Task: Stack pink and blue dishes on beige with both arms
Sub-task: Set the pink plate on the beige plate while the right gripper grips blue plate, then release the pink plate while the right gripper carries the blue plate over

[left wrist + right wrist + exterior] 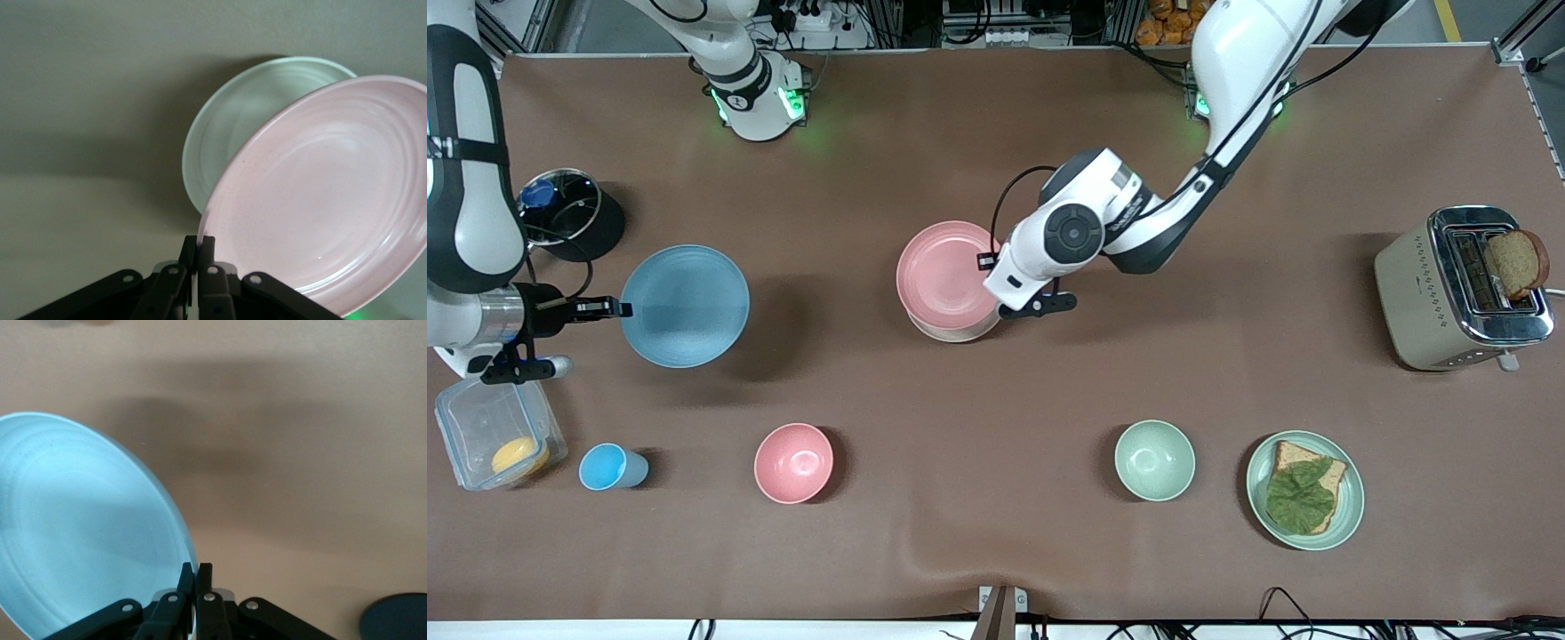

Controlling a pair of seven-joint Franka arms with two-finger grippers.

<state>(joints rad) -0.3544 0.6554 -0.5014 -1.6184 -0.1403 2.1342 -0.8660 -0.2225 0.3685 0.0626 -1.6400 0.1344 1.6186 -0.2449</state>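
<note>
Now the right pincer [609, 308] pinches the rim of the flat round light blue plate [685, 305], held up over the bench [996, 542]. The left pincer [992, 260] grips the flat pale pink plate [943, 271], tilted just over the cream-beige plate [958, 332]. Nothing is stacked yet.

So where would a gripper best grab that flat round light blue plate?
By its thin rim, coming in from the edge. The plate is too wide to span, so the right gripper pinches the light blue plate at the rim, one finger above, one below.
</note>
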